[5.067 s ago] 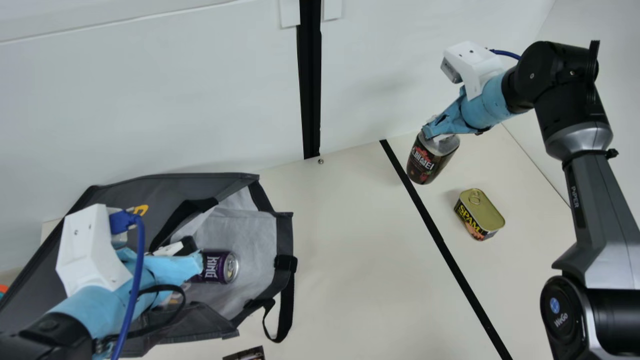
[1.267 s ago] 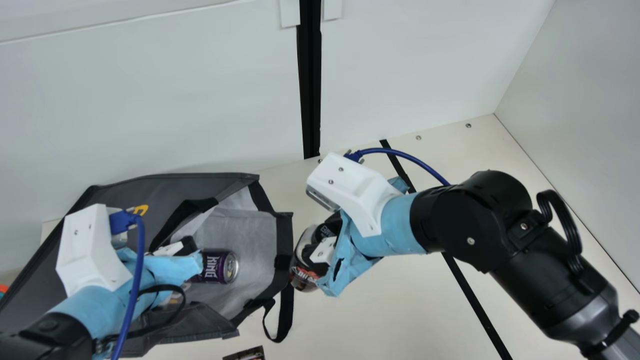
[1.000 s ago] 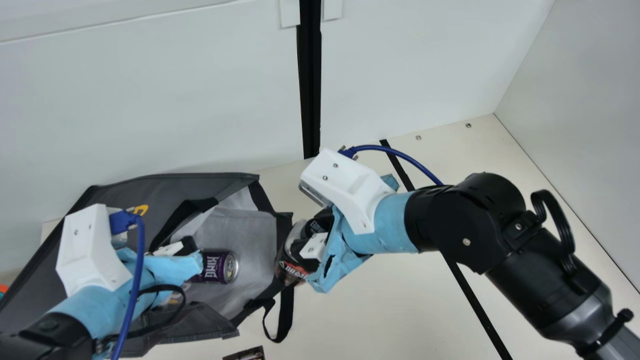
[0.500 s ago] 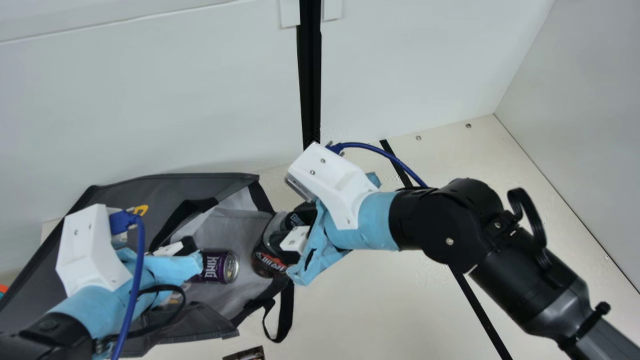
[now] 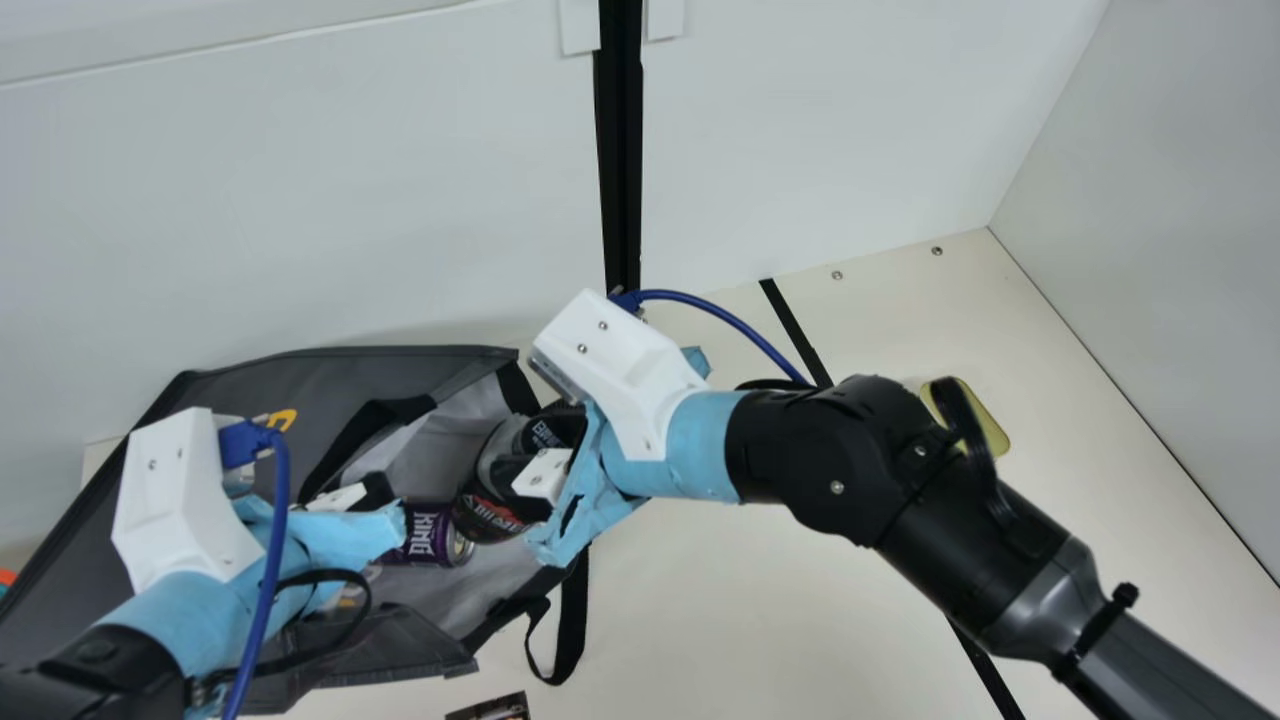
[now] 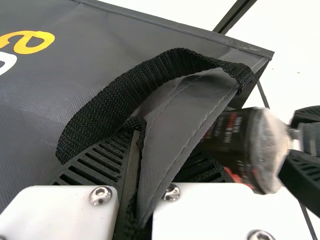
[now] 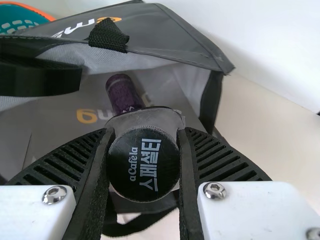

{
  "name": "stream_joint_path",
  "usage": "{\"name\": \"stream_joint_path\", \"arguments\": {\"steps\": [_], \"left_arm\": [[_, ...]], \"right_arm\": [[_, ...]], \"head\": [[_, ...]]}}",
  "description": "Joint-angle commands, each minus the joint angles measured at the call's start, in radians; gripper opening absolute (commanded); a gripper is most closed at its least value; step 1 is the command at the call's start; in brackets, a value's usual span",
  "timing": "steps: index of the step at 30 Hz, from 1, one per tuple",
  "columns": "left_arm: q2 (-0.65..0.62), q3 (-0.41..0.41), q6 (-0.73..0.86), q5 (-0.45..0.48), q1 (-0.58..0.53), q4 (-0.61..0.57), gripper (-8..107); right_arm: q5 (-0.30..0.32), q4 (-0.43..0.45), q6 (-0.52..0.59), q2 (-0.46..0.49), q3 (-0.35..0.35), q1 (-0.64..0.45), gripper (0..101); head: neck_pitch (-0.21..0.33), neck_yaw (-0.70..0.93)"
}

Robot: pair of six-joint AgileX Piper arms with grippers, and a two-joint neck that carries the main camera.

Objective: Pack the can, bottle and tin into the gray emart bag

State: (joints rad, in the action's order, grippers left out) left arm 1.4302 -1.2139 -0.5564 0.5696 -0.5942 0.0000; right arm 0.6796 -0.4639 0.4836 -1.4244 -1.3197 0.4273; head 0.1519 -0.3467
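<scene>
The gray bag (image 5: 330, 375) lies on its side at the left of the main view, mouth facing right. My left gripper (image 5: 385, 515) is at its upper layer; in the left wrist view my left gripper (image 6: 137, 165) is shut on the bag's edge and strap. Inside the mouth lies the purple can (image 5: 428, 533). My right gripper (image 5: 545, 495) holds the dark bottle (image 5: 490, 500) within the bag's mouth, close to the can. In the right wrist view, my right gripper (image 7: 144, 162) is shut around the bottle's black cap (image 7: 143, 164). The tin (image 5: 985, 425) is partly hidden behind my right arm.
A black strap loop (image 5: 575, 620) hangs from the bag's mouth onto the cream table (image 5: 740, 610). A dark printed item (image 5: 495, 708) shows at the main view's bottom edge. The white back wall (image 5: 300, 200) rises behind the bag.
My right arm has carried the bottle leftward from the table's right side into the bag's mouth. The tin, covered by that arm a second ago, partly shows again. My left gripper has kept still.
</scene>
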Motion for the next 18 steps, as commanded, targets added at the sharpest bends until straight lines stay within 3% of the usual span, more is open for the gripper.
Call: {"name": "stream_joint_path", "arguments": {"steps": [1,18], "left_arm": [[0.000,0.000,0.000,0.000,0.000,0.000,10],[0.000,0.000,0.000,0.000,0.000,0.000,10]], "right_arm": [[-0.027,-0.014,0.014,-0.006,0.005,0.005,0],[-0.155,-0.177,0.161,-0.077,0.028,0.047,0]], "head": [[0.023,-0.002],[0.023,-0.002]]}}
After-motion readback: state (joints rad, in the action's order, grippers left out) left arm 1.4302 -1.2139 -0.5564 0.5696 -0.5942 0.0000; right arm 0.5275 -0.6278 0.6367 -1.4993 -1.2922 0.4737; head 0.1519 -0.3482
